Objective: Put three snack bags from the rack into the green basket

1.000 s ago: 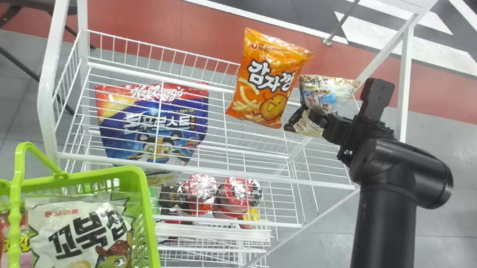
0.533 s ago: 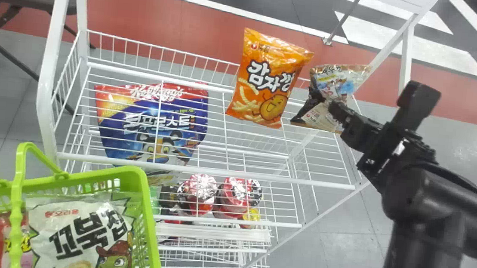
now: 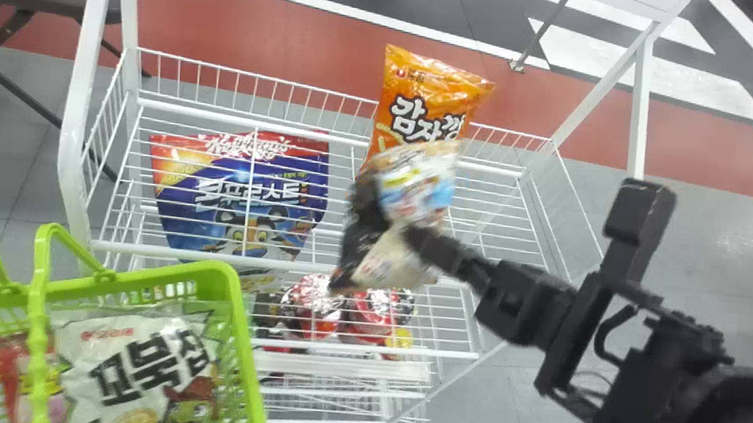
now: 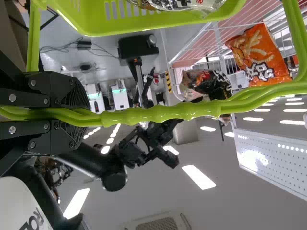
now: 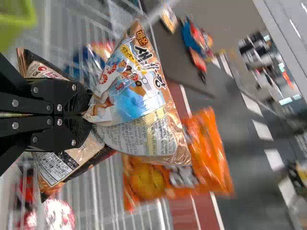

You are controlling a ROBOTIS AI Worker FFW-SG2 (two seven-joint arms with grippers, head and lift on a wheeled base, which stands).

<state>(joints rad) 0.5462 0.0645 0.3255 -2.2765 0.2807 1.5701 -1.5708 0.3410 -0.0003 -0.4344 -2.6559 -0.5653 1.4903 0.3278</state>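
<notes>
right hand (image 5: 88, 114) pinched tan-and-black snack bag (image 5: 136, 96) mid-body, in front of rack (image 3: 75, 144) | left hand (image 4: 84, 115) clamped green basket (image 3: 244, 357) by handles (image 4: 158, 113) | bag looked light, soft, slick, crushable | sealed edge was likely gentler hold

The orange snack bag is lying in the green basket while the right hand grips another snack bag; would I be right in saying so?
Not quite: the orange snack bag is on the rack, not in the green basket, as the head view shows. The right hand does grip another snack bag.
</notes>
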